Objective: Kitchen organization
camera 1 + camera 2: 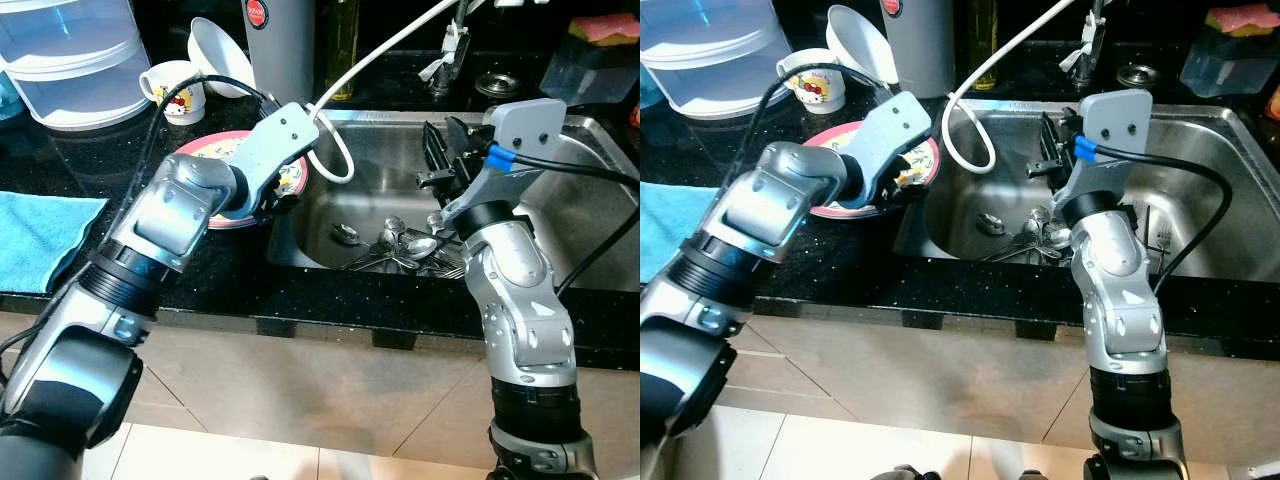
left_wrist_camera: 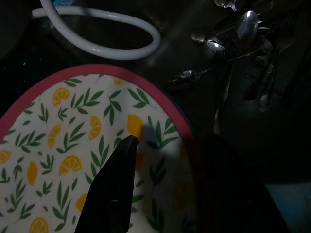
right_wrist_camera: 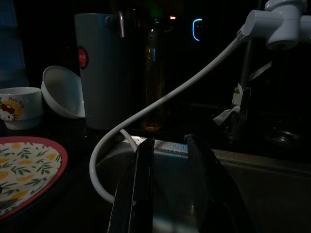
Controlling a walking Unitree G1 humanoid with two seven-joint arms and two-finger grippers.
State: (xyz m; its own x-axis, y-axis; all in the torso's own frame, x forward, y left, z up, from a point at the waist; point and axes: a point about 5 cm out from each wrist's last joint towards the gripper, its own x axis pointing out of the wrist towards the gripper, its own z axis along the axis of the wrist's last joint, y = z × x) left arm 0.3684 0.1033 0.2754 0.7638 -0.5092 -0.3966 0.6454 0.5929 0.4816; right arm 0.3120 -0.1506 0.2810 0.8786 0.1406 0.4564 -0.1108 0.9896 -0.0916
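Plate (image 1: 215, 150) lies flat on the desk (image 1: 90, 160) beside the sink (image 1: 400, 150); left hand (image 2: 127, 145) over it, grip indiscernible. Right hand (image 3: 169, 145) slightly open above spoons (image 1: 400, 245). Plate likely rigid, slippery, breakable: grasp the rim.

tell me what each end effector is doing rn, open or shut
Left end effector: over the plate, open or shut cannot be told.
Right end effector: open, empty, above the sink.

A round plate (image 2: 73, 145) with a red rim and a lemon-and-leaf print lay flat on the black counter just left of my sink (image 1: 560, 215). A heap of steel spoons (image 1: 400, 245) lay tangled on the sink floor, bowls facing various ways.
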